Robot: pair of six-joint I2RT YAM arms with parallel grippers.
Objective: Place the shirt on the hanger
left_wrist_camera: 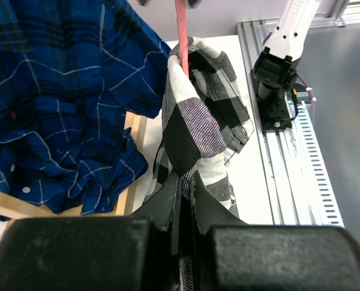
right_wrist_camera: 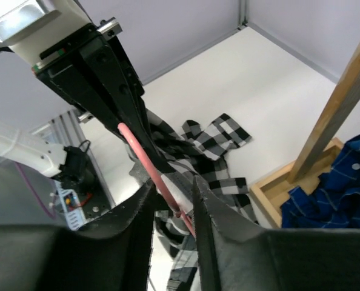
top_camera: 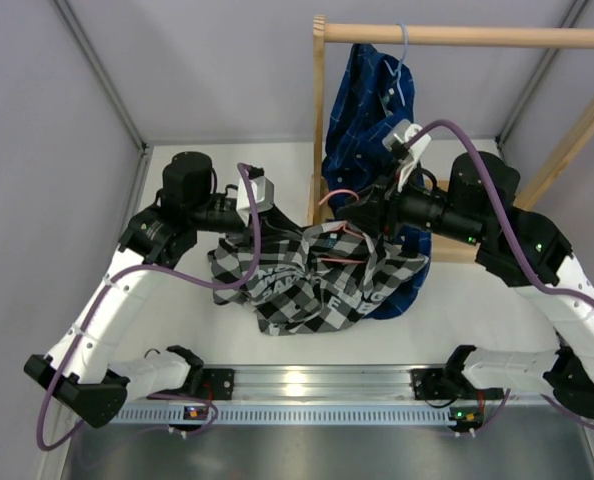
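A: From above, the left end effector [top_camera: 280, 233] pinches an edge of the black-and-white checked shirt [top_camera: 312, 285]. The rest of it hangs bunched below. The right end effector [top_camera: 362, 213] is opening around the pink wire hanger [top_camera: 339, 194], just above the cloth.

B: What's close by?

A: A dark blue plaid shirt [top_camera: 367, 110] on a light blue hanger [top_camera: 403, 55] hangs from the wooden rack [top_camera: 457, 36], right behind the right arm. I'd keep the work toward the near side.

B: And the left wrist view?

A: The fingers there are clamped flat on a fold of checked cloth [left_wrist_camera: 198, 121], and the pink wire [left_wrist_camera: 181, 30] runs down into that fold. I judge one hanger arm is entering the shirt. The grip should hold the opening taut so the wire slides in rather than snagging. The plaid shirt [left_wrist_camera: 59, 91] and the rack base [left_wrist_camera: 134, 139] sit just to the left.

B: Right wrist?

A: The pink wire [right_wrist_camera: 140, 151] passes between its opening fingers [right_wrist_camera: 207, 230], not gripped. The other arm's fingers crowd alongside, so a collision is the risk. Loose checked sleeves [right_wrist_camera: 219, 142] hang below, and the rack post [right_wrist_camera: 331, 121] stands beyond.
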